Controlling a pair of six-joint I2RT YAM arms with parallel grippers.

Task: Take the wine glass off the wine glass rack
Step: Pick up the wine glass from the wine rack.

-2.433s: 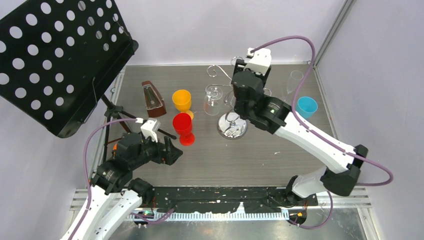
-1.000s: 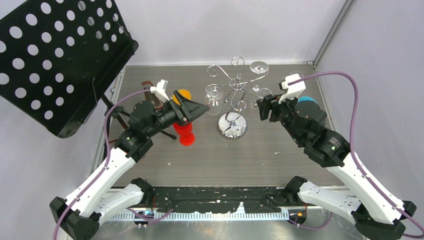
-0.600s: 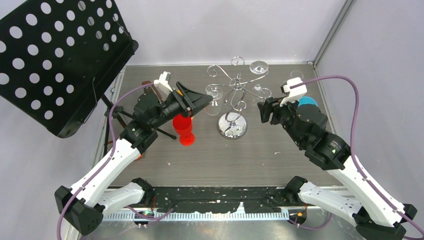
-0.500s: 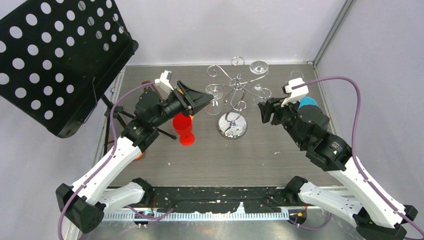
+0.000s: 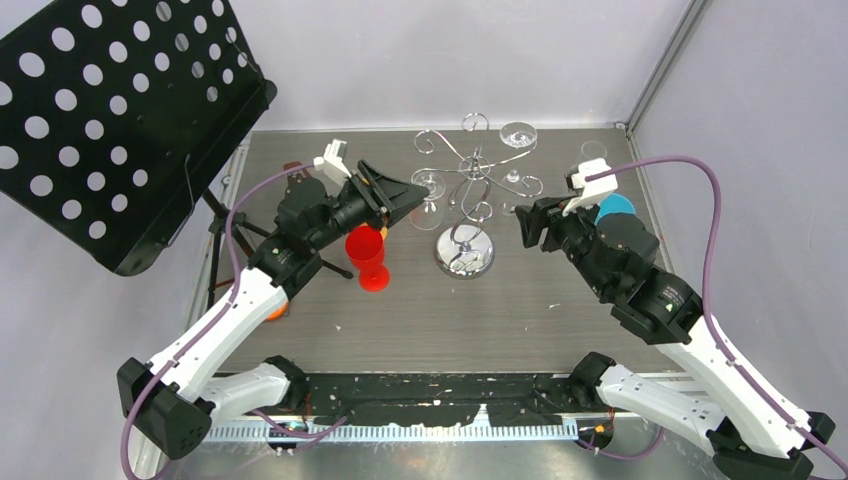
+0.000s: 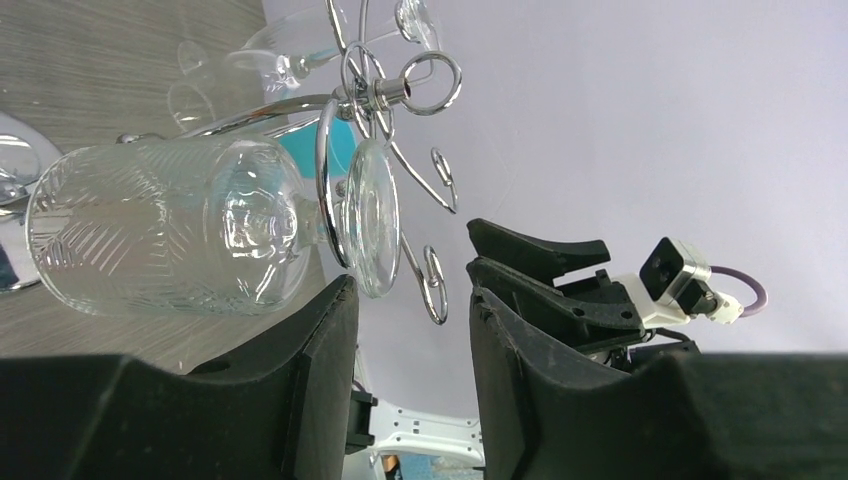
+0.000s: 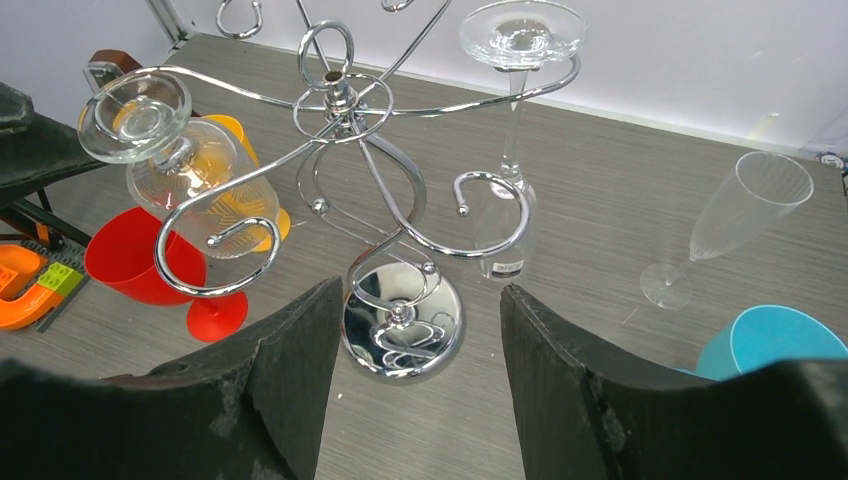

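The chrome wine glass rack (image 5: pixel 466 188) stands mid-table on its round mirrored base (image 5: pixel 464 251). A patterned wine glass (image 5: pixel 429 203) hangs upside down from its left scroll arm. It also shows in the right wrist view (image 7: pixel 203 194) and the left wrist view (image 6: pixel 165 240). A slim glass (image 7: pixel 515 110) hangs from the back right arm. My left gripper (image 5: pixel 418 189) is open, its fingertips just short of the patterned glass's foot (image 6: pixel 371 232), not touching it. My right gripper (image 5: pixel 524 222) is open and empty, right of the rack and facing it.
A red goblet (image 5: pixel 367 252) stands left of the rack, and an orange one (image 7: pixel 236 134) stands behind the red one. A clear flute (image 7: pixel 742 215) and a blue cup (image 5: pixel 615 209) stand at the right. A black perforated music stand (image 5: pixel 110 110) rises at the left.
My right arm has pulled back from the rack to its right side. My left arm has risen and reached in to the hanging glass, then edged closer in the last second.
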